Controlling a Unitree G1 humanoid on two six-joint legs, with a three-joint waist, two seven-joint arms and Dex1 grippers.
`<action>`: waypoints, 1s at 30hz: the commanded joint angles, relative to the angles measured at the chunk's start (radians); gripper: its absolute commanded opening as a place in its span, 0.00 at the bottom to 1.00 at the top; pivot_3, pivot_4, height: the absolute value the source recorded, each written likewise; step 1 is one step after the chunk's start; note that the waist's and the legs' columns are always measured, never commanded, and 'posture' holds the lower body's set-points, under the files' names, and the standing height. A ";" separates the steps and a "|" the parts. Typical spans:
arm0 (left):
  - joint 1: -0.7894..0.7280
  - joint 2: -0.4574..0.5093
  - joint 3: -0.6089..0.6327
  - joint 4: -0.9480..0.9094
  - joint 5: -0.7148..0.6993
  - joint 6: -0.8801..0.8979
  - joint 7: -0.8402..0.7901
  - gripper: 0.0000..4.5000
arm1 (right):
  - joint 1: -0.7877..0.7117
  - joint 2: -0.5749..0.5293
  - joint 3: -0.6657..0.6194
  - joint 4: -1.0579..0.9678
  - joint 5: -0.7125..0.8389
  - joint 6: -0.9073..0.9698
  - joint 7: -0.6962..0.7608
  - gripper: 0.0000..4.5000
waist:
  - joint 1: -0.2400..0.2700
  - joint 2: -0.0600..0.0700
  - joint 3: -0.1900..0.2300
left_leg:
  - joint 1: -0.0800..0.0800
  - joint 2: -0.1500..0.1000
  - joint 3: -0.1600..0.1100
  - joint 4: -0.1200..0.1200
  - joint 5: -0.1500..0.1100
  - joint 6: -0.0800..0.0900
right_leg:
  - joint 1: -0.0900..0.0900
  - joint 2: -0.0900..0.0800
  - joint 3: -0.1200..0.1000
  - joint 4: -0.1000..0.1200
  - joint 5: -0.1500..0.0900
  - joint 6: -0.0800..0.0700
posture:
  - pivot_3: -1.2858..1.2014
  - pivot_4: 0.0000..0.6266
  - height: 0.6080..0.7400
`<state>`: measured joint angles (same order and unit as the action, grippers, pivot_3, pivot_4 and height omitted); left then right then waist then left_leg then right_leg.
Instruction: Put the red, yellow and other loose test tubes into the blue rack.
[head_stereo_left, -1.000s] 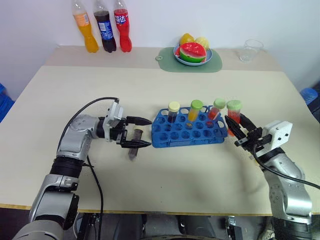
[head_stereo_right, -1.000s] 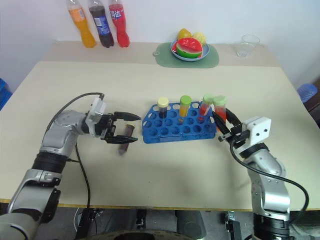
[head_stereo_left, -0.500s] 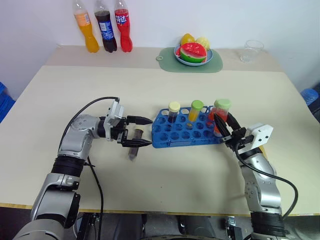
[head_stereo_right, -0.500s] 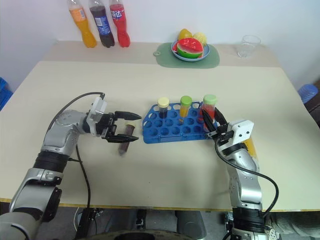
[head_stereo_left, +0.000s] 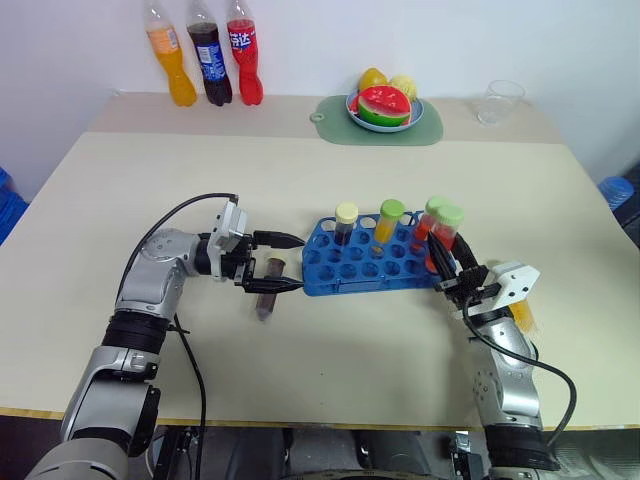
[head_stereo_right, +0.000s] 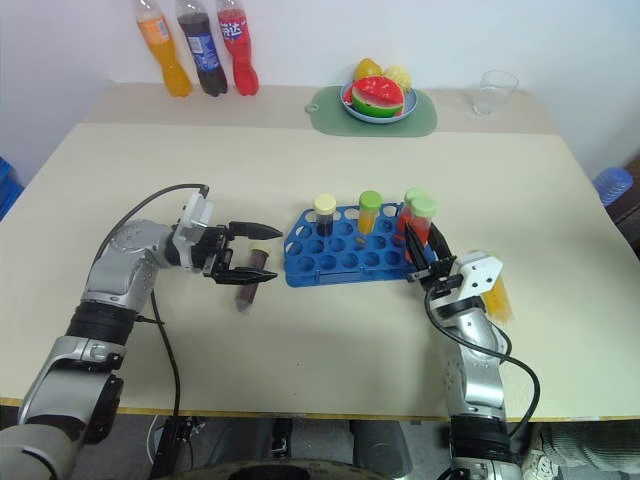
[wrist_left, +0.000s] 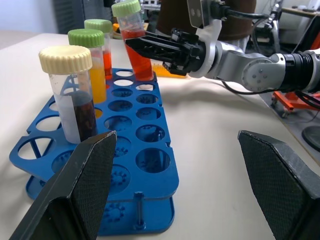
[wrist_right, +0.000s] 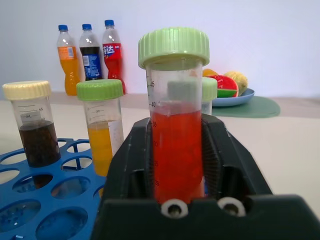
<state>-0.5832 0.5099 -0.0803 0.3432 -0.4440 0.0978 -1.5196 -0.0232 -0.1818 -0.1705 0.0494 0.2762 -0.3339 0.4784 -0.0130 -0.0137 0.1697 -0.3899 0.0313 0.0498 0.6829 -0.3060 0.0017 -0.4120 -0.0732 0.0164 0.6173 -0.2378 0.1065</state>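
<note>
The rack (head_stereo_left: 372, 284) is set mid-table, and three tubes are already seated along its back row: a brown one (head_stereo_left: 345, 226), a yellow one (head_stereo_left: 388, 223) and a red one (head_stereo_left: 429, 220). The left gripper (head_stereo_left: 298, 265) is held partly open beside the rack's left end, with nothing in it. A second red tube (head_stereo_left: 446, 236) is framed by the right gripper (head_stereo_left: 442, 262) at the rack's right end. Whether it is clamped or released cannot be told. One dark tube (head_stereo_left: 267, 298) is left lying on the table below the left gripper, so it is judged the last to be placed.
</note>
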 joint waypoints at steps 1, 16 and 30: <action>-0.016 0.001 0.024 -0.009 -0.010 -0.006 0.002 0.89 | 0.019 -0.029 -0.012 -0.015 -0.064 -0.017 -0.043 0.74 | 0.001 0.001 0.000 | 0.000 0.000 0.000 0.000 0.000 0.000 | 0.000 0.000 0.000 0.000 0.000 0.000 | 0.52 0.24 1.00; -0.007 -0.051 0.010 0.004 0.002 -0.024 0.007 0.89 | 0.266 -0.487 -0.320 -0.754 0.224 0.831 -0.023 0.94 | 0.005 0.001 0.001 | -0.001 0.000 -0.001 0.000 0.000 0.000 | -0.001 -0.001 0.000 0.000 0.000 -0.001 | 0.52 0.24 1.00; -0.020 -0.094 0.000 0.038 0.016 -0.041 -0.009 0.89 | -0.021 -0.848 -0.349 -0.348 0.447 1.623 -0.025 0.94 | 0.002 0.000 0.000 | -0.002 0.000 -0.002 0.000 0.000 0.000 | -0.001 -0.002 0.001 -0.003 0.000 -0.001 | 0.52 0.24 1.00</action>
<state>-0.5934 0.4160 -0.0880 0.3934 -0.4241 0.0693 -1.5245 -0.0215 -1.0114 -0.5376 -0.3294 0.7310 1.2692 0.4520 -0.0114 -0.0141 0.1701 -0.3916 0.0309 0.0475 0.6826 -0.3061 0.0020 -0.4131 -0.0751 0.0168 0.6142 -0.2382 0.1052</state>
